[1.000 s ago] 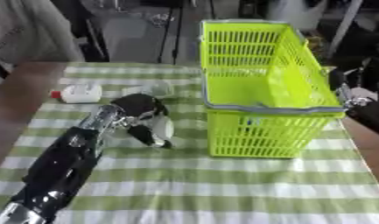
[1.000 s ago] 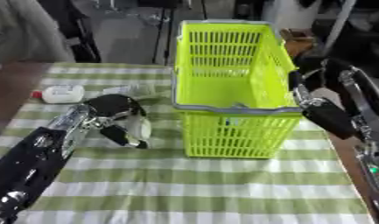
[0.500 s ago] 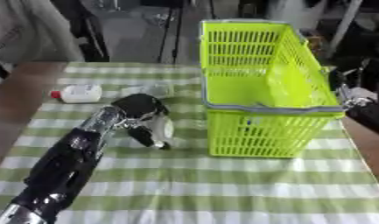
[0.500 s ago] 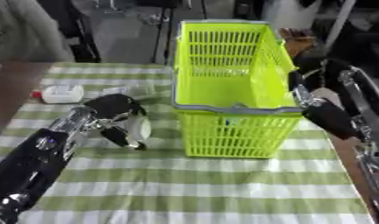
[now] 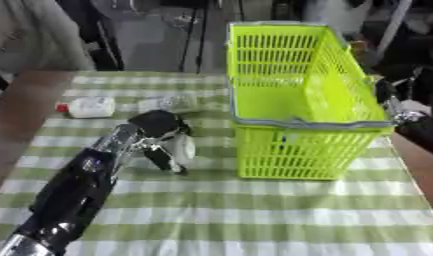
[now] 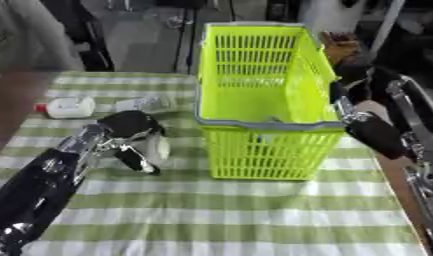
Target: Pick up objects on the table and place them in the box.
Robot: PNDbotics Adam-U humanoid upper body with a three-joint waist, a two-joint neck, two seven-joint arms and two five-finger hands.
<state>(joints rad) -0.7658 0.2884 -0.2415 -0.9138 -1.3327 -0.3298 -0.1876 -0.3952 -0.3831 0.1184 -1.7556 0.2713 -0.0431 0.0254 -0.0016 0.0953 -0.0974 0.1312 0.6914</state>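
Note:
My left hand (image 5: 158,131) sits at the table's middle left, its fingers holding nothing, just left of the lime-green basket (image 5: 300,122). A white bottle with a red cap (image 5: 86,107) lies on its side at the far left. Beside it lies a clear plastic item (image 5: 170,103). My right hand (image 6: 352,82) hovers against the basket's right wall near the rim; its fingers are hard to make out.
The table carries a green-and-white checked cloth (image 5: 254,215). The bare wooden table edge (image 5: 18,110) shows at the left. Dark stands and clutter stand behind the basket. The cloth in front of the basket holds nothing.
My left hand has shifted slightly with nothing in it. The right hand and basket have stayed put.

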